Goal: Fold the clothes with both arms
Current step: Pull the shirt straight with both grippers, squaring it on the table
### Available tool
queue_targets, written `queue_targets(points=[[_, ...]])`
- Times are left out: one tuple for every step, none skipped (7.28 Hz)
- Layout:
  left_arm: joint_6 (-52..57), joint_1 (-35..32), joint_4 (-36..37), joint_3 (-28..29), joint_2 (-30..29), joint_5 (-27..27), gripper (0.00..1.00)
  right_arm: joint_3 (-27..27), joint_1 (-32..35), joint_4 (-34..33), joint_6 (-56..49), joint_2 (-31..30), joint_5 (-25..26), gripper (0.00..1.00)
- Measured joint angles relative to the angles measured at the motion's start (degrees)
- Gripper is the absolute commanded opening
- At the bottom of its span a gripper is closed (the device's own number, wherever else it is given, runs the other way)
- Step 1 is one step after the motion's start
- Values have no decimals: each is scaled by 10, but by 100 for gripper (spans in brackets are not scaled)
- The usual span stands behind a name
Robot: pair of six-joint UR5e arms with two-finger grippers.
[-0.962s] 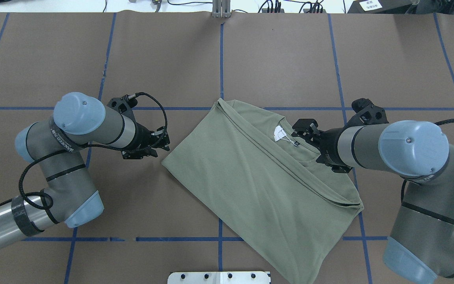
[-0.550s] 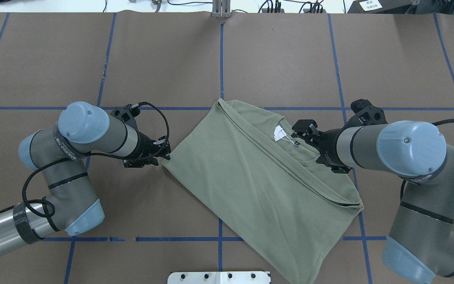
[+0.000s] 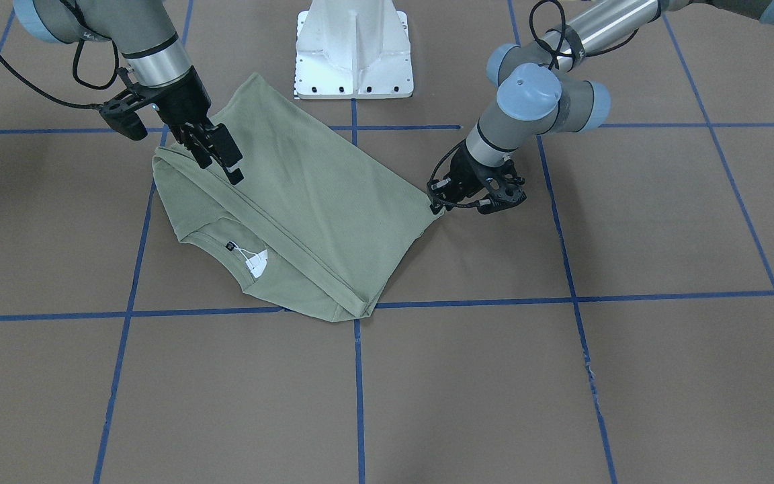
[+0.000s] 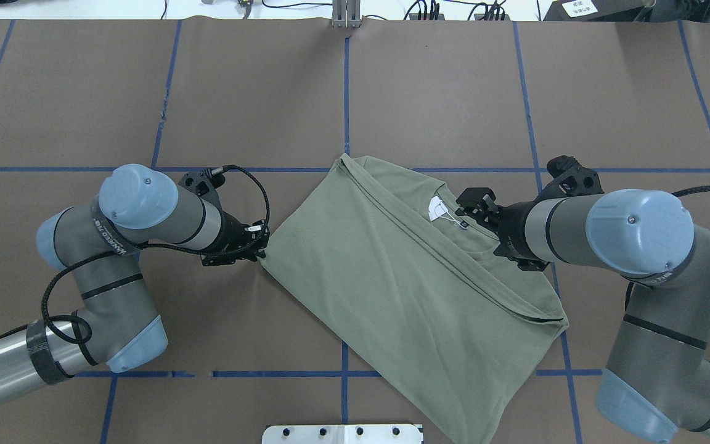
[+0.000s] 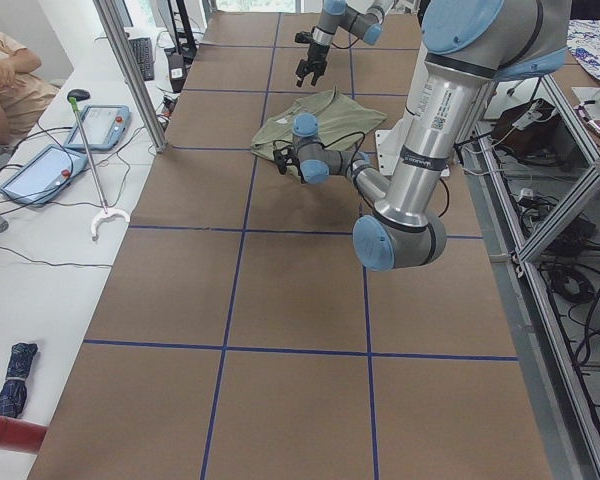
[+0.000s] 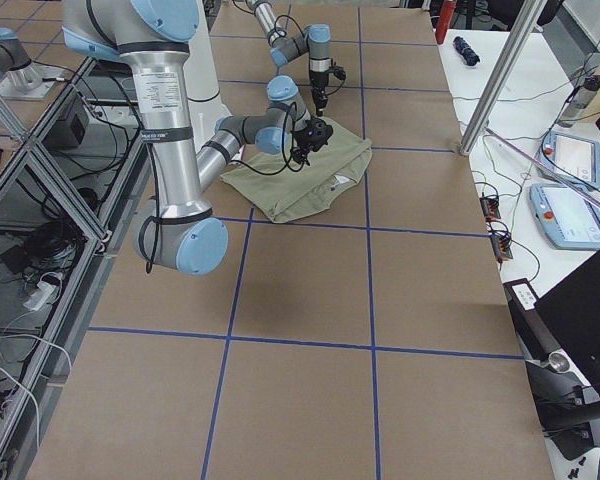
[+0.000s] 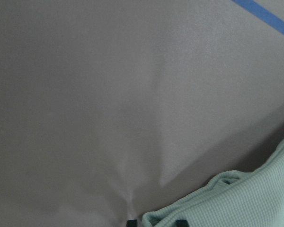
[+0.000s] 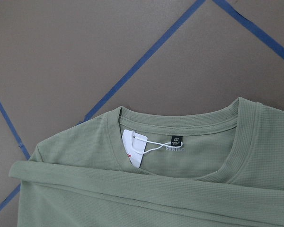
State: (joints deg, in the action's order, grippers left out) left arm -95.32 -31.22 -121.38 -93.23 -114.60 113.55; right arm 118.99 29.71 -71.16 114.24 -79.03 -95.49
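Where blue tape (image 4: pixel 346 92) grids the brown surface (image 4: pixel 256 92), right end effector (image 3: pixel 220 168) gapes over shirt (image 4: pixel 379 265); left end effector (image 4: pixel 260 249) grip unclear.

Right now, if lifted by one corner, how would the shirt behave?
Probably floppy: the shirt lies flat in soft folds, so lifted by the corner at the left tool it should sag. Likely light, since the knit looks thin. Its folded layers may slide apart.
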Motion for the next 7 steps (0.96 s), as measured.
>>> queue_targets(points=[[2, -2, 0, -2, 0, 0, 0, -3, 0, 0, 0, 0, 0, 100], [8, -13, 12, -14, 1, 1, 0, -8, 0, 0, 0, 3, 0, 100], [37, -32, 37, -28, 1, 1, 0, -12, 0, 0, 1, 10, 0, 100], [91, -59, 55, -20, -7, -6, 0, -14, 0, 0, 4, 18, 1, 100], [131, -91, 49, 29, -39, -14, 0, -14, 0, 0, 7, 21, 3, 100], [149, -119, 16, 110, -91, -19, 0, -14, 0, 0, 8, 23, 5, 100], [154, -141, -44, 208, -149, -23, 0, -13, 0, 0, 8, 23, 5, 100]])
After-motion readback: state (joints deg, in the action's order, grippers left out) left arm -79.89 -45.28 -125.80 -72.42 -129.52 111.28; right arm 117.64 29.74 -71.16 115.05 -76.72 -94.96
